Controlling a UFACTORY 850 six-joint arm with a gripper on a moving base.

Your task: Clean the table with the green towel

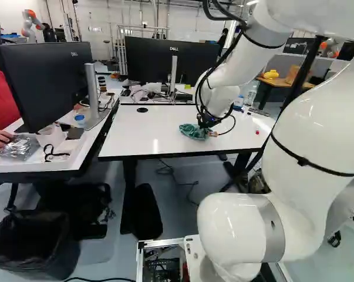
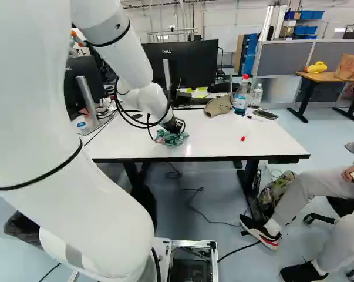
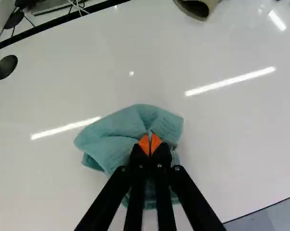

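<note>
My gripper (image 2: 177,127) reaches down to the white table (image 2: 265,143) near its front edge. The green towel (image 2: 168,138) lies bunched under it, and the same towel (image 1: 192,131) shows in the left base view. Seen from the wrist, the gripper (image 3: 150,145) has its orange pads together, with a pinched fold of the towel (image 3: 117,131) at their tips. The cloth spreads ahead of the fingers and to both sides, resting on the glossy tabletop. Part of it is hidden beneath the fingers.
A small red object (image 2: 243,138) lies on the table's right part. Behind are a khaki cap (image 2: 218,106), bottles (image 2: 240,101), a phone (image 2: 265,114) and a monitor (image 2: 185,63). A seated person's legs are right of the table. Another desk with a monitor (image 1: 44,79) stands left.
</note>
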